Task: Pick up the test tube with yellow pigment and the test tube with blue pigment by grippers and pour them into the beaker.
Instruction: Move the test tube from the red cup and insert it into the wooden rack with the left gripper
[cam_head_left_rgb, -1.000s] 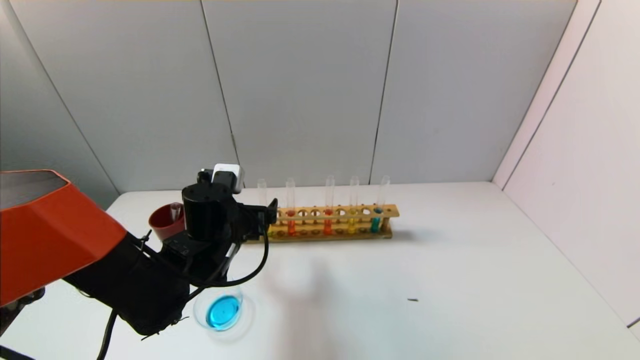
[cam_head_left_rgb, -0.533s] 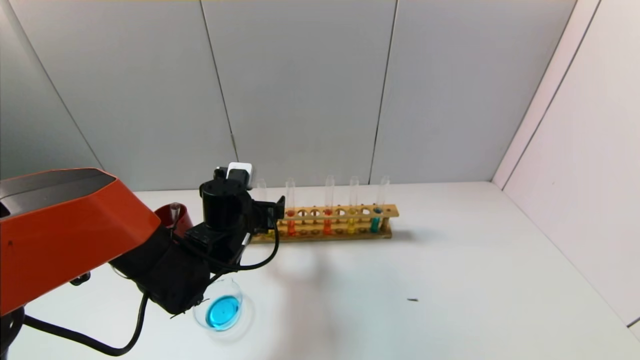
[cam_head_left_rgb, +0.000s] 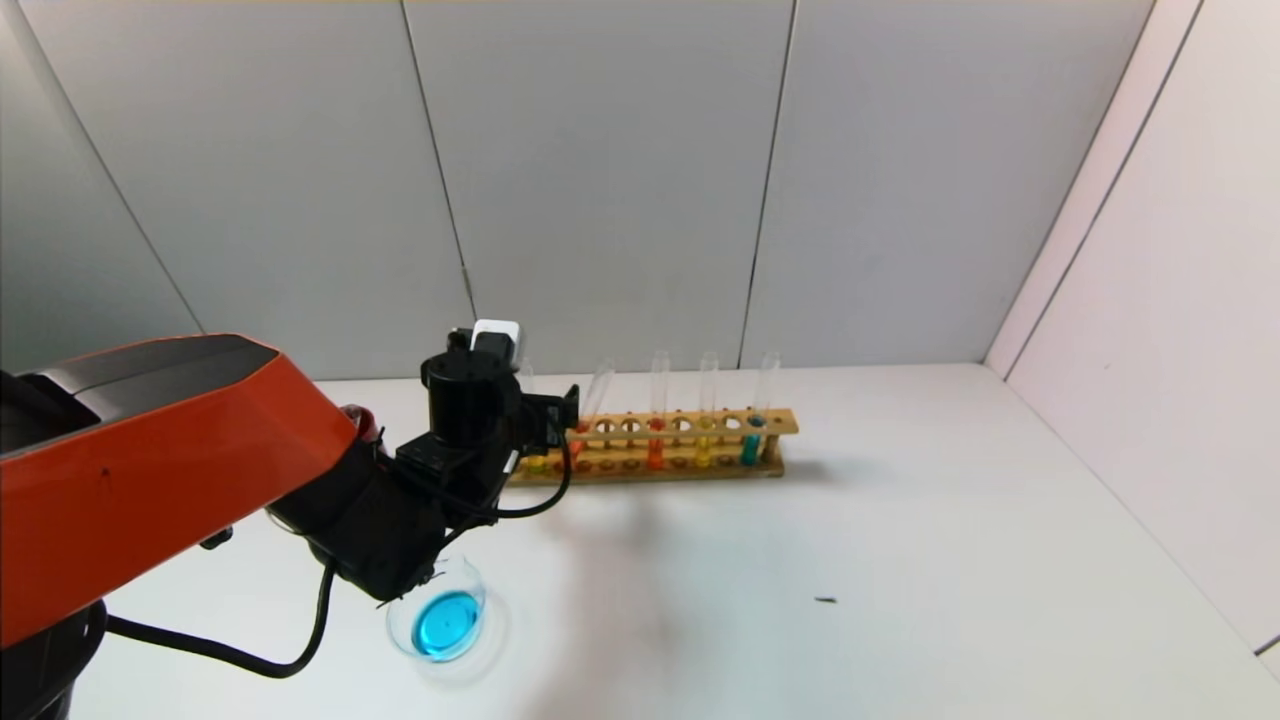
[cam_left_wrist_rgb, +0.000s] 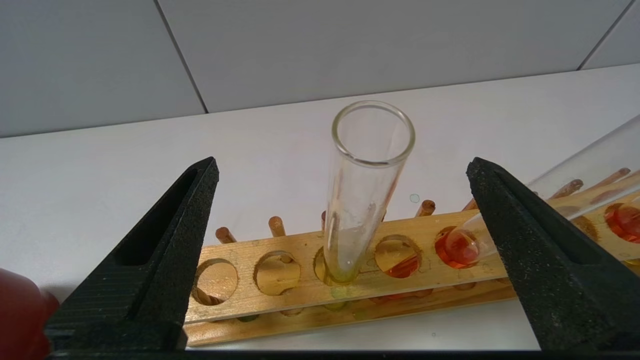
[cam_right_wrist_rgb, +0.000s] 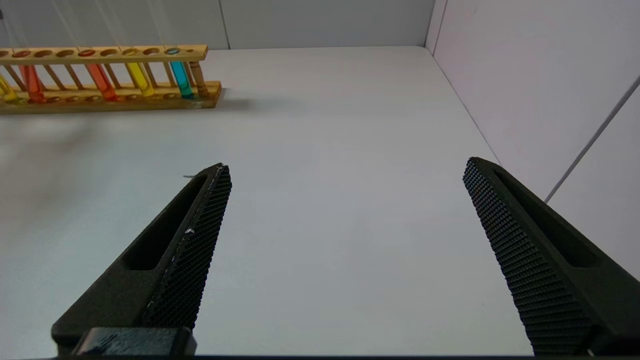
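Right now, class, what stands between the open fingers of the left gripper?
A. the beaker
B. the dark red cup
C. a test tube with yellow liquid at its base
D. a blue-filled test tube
C: in the left wrist view the left gripper straddles the yellow-based test tube upright in the wooden rack, untouched.

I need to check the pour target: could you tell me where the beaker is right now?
In the head view the beaker, holding blue liquid, stands on the table's front left, under the left arm, nearer the robot than the wooden rack.
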